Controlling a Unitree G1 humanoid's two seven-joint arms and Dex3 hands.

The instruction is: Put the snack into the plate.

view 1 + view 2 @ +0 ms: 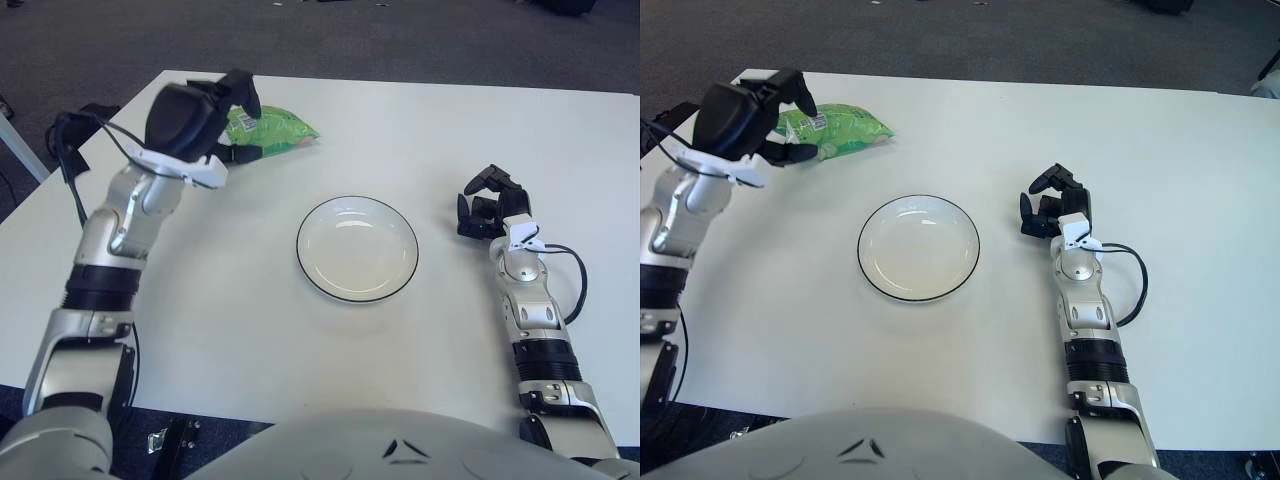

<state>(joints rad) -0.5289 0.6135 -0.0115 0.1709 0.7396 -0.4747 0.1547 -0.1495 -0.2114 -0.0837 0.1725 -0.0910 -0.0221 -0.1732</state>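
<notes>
Snack [272, 129], a green crinkled bag with a small white label patch, lies flat on the white counter [400, 130] toward its far left part, well apart from the plate. Its right end tapers to a point aimed toward the middle of the counter, while its left end is hidden by the robot's left hand.

Left hand [205, 115] is raised above the counter at the bag's left end, well clear of the bag, with its dark fingers [797, 92] pointing forward and upward. One finger shows beyond the top of the bag and another shows just beside its near edge. The fingers are barely spread and not closed on the bag; no fingertip touches the wrapper. The left forearm slants up from the near left corner of the counter, with a black cable looping off the wrist.

Plate [385, 290] is round and white with a thin dark rim line, sitting near the middle of the counter, nearer the robot than the bag. Nothing lies in it.

Right hand [487, 205] shows to the right of the plate, apart from it, with its black fingers curled inward and holding nothing. Its forearm runs back toward the robot's body, a black cable arcing out at the wrist.
</notes>
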